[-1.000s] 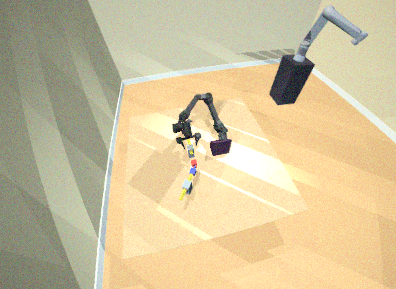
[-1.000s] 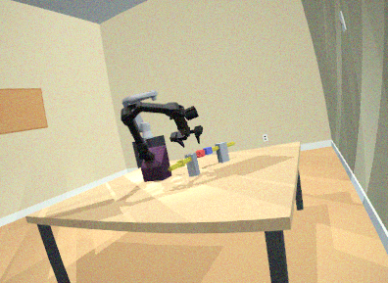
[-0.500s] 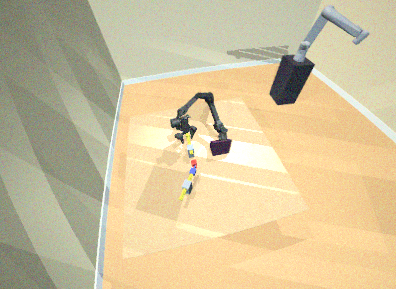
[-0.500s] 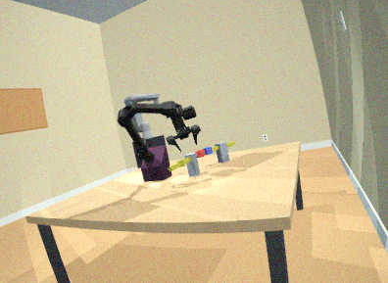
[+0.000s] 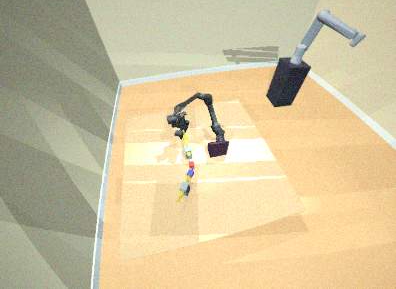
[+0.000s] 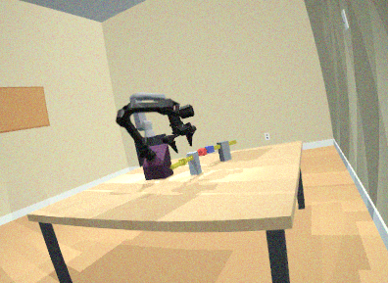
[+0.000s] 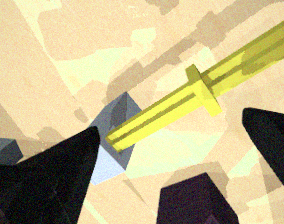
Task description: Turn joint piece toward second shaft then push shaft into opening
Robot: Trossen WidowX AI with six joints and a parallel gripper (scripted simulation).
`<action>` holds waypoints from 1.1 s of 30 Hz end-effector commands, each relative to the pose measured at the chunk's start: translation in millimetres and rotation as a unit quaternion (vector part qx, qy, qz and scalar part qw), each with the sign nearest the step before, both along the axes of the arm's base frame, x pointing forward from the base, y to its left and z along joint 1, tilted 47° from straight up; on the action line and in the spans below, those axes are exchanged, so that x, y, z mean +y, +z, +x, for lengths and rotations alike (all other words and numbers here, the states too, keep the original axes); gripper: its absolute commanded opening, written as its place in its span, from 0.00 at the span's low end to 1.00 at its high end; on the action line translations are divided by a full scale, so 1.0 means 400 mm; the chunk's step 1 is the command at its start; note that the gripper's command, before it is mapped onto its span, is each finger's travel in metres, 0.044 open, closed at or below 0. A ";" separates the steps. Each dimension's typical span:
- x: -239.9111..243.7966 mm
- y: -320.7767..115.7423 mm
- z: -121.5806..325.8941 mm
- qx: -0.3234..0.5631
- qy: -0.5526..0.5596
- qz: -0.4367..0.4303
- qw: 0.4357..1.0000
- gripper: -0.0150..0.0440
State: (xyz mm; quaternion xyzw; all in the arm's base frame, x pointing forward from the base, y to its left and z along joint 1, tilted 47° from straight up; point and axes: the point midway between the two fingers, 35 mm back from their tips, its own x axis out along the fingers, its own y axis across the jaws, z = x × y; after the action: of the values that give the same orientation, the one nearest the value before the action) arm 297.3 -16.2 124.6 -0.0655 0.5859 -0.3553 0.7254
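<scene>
The yellow second shaft (image 5: 185, 138) (image 6: 181, 162) (image 7: 164, 111), with a raised collar, runs from its grey block (image 5: 188, 152) (image 6: 194, 164) (image 7: 119, 162). My gripper (image 5: 182, 131) (image 6: 183, 147) (image 7: 169, 124) is open and empty. It hangs above the collar side of this shaft, its fingers apart on either side in the wrist view. Beyond the block is the red joint piece (image 5: 191, 165) (image 6: 202, 152), hinged to the blue part (image 5: 190, 173) (image 6: 210, 149) on the first shaft (image 5: 180, 196) (image 6: 232, 142). That shaft sits in the other grey block (image 5: 184, 187) (image 6: 224, 152). The opening's exact direction is too small to tell.
The arm's dark purple base (image 5: 218, 149) (image 6: 158, 165) (image 7: 196, 202) stands beside the shafts. A grey arm (image 5: 312, 33) on a black pedestal (image 5: 287, 83) stands farther back. The table's front edge (image 6: 162, 225) shows in the exterior view.
</scene>
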 end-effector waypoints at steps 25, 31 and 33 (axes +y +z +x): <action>-0.140 0.143 -0.022 0.116 0.133 -0.096 0.980 1.00; -0.157 0.125 -0.020 0.042 0.063 -0.087 0.993 1.00; -0.163 0.119 -0.019 0.017 0.040 -0.084 0.996 1.00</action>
State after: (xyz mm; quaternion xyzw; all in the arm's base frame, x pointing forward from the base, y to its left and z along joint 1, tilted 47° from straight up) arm 290.2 -78.5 174.7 -0.1919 0.5839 -0.3484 0.7078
